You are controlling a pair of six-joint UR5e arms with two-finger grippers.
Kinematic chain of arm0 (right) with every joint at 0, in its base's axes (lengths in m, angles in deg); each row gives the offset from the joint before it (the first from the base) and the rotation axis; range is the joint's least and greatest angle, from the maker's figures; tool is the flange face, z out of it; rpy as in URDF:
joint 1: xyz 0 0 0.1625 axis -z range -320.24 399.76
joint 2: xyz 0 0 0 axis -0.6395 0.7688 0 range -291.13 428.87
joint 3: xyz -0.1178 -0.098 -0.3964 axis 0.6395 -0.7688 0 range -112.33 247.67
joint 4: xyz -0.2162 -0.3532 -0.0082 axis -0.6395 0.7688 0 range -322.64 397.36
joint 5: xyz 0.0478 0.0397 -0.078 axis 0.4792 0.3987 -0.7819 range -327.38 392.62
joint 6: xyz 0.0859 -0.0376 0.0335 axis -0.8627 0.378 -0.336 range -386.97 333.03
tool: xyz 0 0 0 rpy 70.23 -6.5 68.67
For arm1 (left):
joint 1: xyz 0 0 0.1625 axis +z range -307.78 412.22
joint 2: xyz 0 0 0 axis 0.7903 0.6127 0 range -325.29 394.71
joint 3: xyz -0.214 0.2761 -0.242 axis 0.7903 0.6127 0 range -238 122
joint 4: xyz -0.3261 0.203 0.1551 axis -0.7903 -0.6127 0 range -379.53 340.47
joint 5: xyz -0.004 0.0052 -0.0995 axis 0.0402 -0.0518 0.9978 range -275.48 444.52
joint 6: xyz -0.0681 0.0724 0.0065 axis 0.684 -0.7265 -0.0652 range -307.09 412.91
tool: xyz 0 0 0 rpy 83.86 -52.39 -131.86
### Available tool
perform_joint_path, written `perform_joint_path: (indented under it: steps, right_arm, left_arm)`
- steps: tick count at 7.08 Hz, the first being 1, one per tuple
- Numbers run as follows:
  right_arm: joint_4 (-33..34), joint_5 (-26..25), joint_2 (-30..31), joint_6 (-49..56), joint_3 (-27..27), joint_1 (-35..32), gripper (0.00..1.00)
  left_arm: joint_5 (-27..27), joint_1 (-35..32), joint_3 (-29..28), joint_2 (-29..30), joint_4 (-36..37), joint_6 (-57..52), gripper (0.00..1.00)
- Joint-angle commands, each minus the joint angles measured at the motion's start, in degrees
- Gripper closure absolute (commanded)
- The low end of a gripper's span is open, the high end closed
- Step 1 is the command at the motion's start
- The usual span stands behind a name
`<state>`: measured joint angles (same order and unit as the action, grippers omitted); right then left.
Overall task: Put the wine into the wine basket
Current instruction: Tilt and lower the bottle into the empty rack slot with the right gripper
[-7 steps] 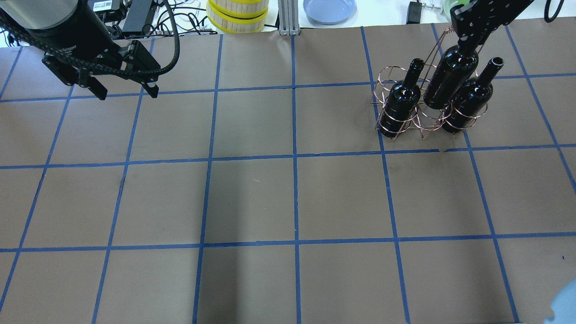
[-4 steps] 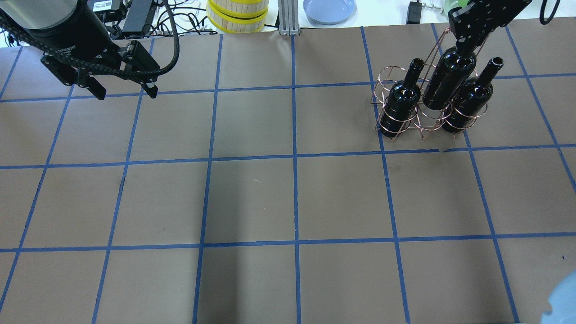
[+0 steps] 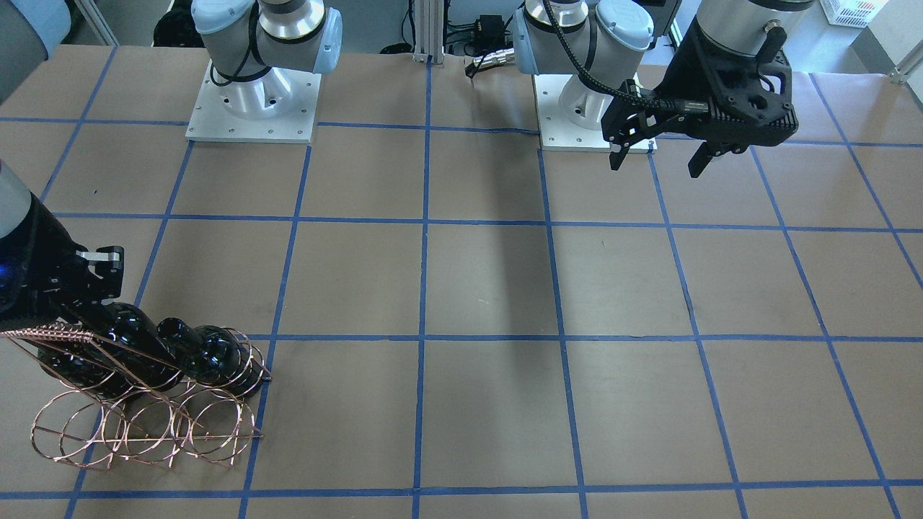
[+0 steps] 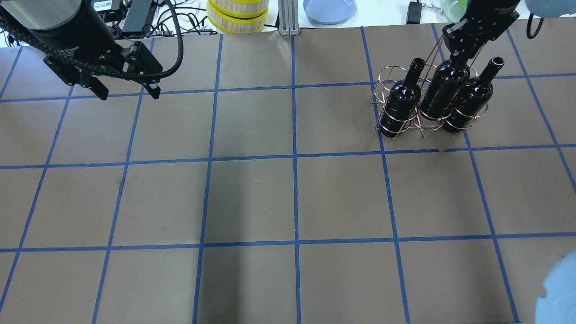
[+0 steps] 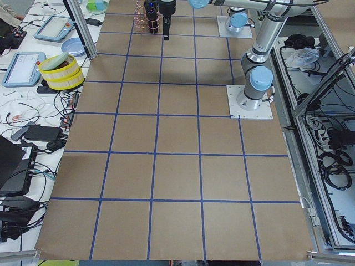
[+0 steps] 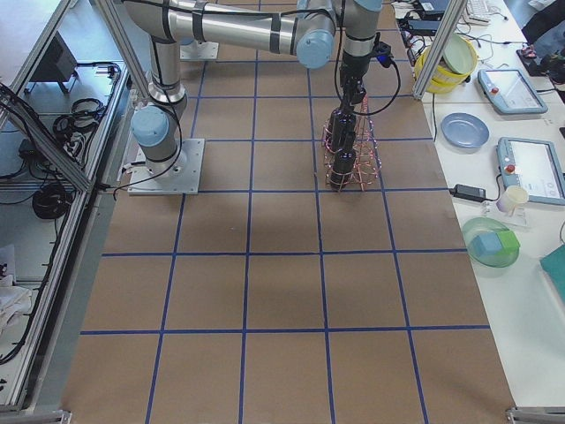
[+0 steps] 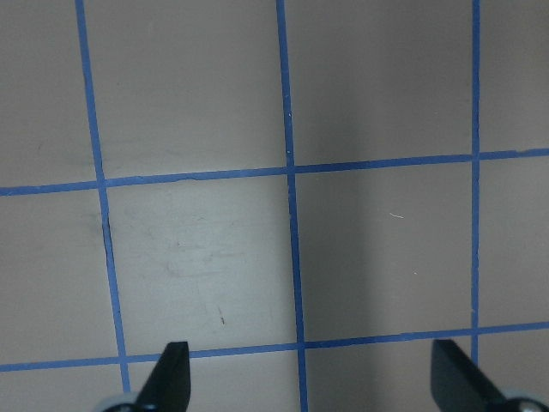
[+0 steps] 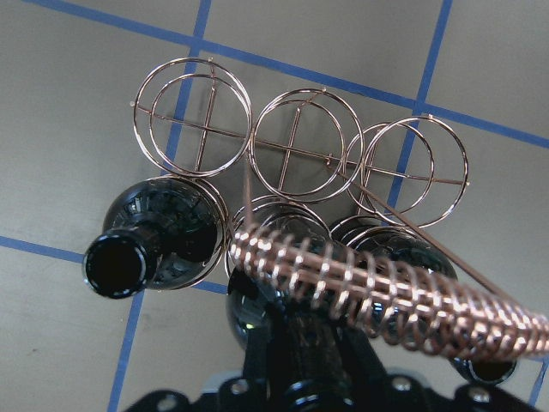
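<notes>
The wine (image 4: 443,90), a glossy black bottle, is being lowered into the middle hoop of the near row of the copper-wire wine basket (image 4: 380,81). It is between two identical bottles, one to its left (image 4: 402,101) and one to its right (image 4: 470,101). My right gripper (image 4: 459,53) is shut on the wine's neck from above. In the right wrist view the neck (image 8: 309,360) sits between the fingers, under the twisted handle (image 8: 386,296). In the front view the wine (image 3: 122,331) is going down into the basket (image 3: 144,432). My left gripper (image 4: 127,93) hangs open and empty over the far left of the table; it also shows in the left wrist view (image 7: 310,386).
Off the mat's far edge stand a yellow-banded round container (image 4: 237,15), a metal post (image 4: 288,20) and a blue plate (image 4: 329,9). The far row of basket hoops (image 8: 292,142) holds nothing. The two arm bases (image 3: 252,108) are on the robot's side. A blurred pale-blue shape (image 4: 558,288) is at the lower right.
The right gripper is lowering the wine from above the basket down into the middle hoop. The left gripper has barely moved.
</notes>
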<state>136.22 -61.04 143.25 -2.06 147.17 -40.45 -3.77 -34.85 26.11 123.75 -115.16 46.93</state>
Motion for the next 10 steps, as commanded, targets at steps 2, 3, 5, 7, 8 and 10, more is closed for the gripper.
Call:
perform_joint_path:
  steps: [2,3,5,7,8,10]
  right_arm:
    - [5.0,0.9,-1.3,1.5,3.1,0.8,0.93]
    - [4.9,0.9,-1.3,1.5,3.2,0.8,0.92]
    - [4.9,0.8,-1.3,1.5,3.3,0.8,0.34]
    - [4.7,0.6,-0.7,1.5,3.3,0.8,0.00]
    - [4.3,0.6,-0.3,1.5,3.2,0.8,0.00]
    - [-1.0,0.6,5.6,0.6,3.2,0.3,0.00]
  left_arm:
    - [0.0,-0.1,0.1,0.1,0.0,0.0,0.00]
    - [0.0,-0.1,0.1,0.0,0.0,0.0,0.00]
    - [0.0,-0.1,0.1,0.0,0.0,0.0,0.00]
    - [0.0,-0.1,0.1,0.0,0.0,0.0,0.00]
    - [0.0,-0.1,0.1,0.0,0.0,0.0,0.00]
    - [0.0,-0.1,0.1,0.0,0.0,0.0,0.00]
